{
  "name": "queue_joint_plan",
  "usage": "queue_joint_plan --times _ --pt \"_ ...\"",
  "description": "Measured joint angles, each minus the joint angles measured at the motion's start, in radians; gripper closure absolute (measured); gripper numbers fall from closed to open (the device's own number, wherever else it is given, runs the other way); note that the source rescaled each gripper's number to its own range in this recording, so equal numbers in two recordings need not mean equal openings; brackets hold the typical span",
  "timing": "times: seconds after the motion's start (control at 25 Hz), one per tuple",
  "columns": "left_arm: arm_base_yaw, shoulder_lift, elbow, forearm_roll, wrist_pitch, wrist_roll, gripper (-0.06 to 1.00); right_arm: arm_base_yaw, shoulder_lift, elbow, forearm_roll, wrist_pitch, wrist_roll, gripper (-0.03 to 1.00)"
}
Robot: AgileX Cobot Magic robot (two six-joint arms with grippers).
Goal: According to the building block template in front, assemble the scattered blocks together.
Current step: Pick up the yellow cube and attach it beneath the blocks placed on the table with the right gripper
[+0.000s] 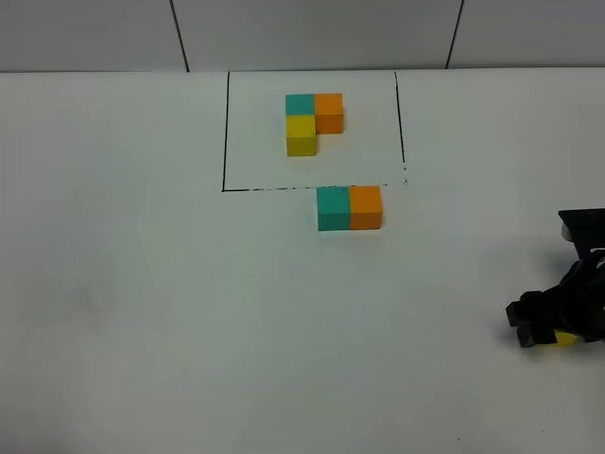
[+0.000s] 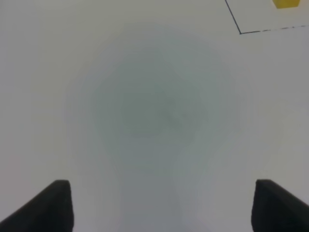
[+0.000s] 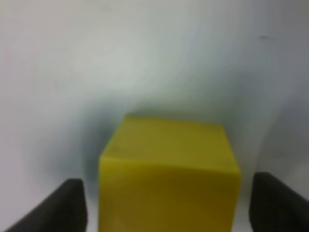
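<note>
The building block template (image 1: 315, 118) lies at the back inside a thin black frame (image 1: 225, 132): teal, orange and yellow cubes in an L. Just in front of the frame, a loose teal block (image 1: 333, 208) and orange block (image 1: 365, 207) touch side by side. The loose yellow block (image 3: 166, 164) sits on the table between the fingers of my right gripper (image 3: 166, 205), with a thin gap on each side. From above, only a sliver of that yellow block (image 1: 565, 339) shows under the right gripper (image 1: 553, 326). My left gripper (image 2: 161, 205) is open over bare table.
The white table (image 1: 142, 284) meets a pale wall at the back. In the left wrist view a corner of the black frame (image 2: 240, 32) and the template's yellow cube (image 2: 286, 3) show at the picture's edge.
</note>
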Motion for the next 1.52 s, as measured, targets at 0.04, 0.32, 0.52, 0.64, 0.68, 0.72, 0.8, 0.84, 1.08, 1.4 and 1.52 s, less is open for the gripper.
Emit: queue_joint_plan --times 0.04,0.32,0.52,0.64,0.68,0.72,0.8,0.84,1.08,1.4,1.52 --pt "0.000 0.000 0.000 0.000 0.000 0.000 0.12 0.000 0.000 0.000 0.003 0.000 0.000 0.63" --pt "0.000 0.000 0.000 0.000 0.000 0.000 0.12 0.000 0.000 0.000 0.012 -0.002 0.058 0.96" --pt "0.000 0.000 0.000 0.000 0.000 0.000 0.12 0.016 -0.018 -0.055 -0.006 0.092 0.142 0.96" --pt "0.000 0.000 0.000 0.000 0.000 0.000 0.12 0.107 -0.043 -0.100 -0.016 0.144 0.235 0.96" --pt "0.000 0.000 0.000 0.000 0.000 0.000 0.12 0.156 -0.046 -0.109 -0.018 0.152 0.270 0.96" --pt "0.000 0.000 0.000 0.000 0.000 0.000 0.12 0.199 -0.047 -0.120 -0.017 0.162 0.324 0.96" --pt "0.000 0.000 0.000 0.000 0.000 0.000 0.12 0.302 -0.047 -0.142 -0.018 0.170 0.438 0.96" --pt "0.000 0.000 0.000 0.000 0.000 0.000 0.12 0.343 -0.046 -0.158 -0.028 0.173 0.499 0.96" --pt "0.000 0.000 0.000 0.000 0.000 0.000 0.12 0.554 0.030 -0.325 -0.191 0.255 0.792 0.96" --pt "0.000 0.000 0.000 0.000 0.000 0.000 0.12 0.662 0.260 -0.593 -0.332 0.325 0.965 0.96" --pt "0.000 0.000 0.000 0.000 0.000 0.000 0.12 0.677 0.344 -0.679 -0.338 0.334 0.971 0.96"
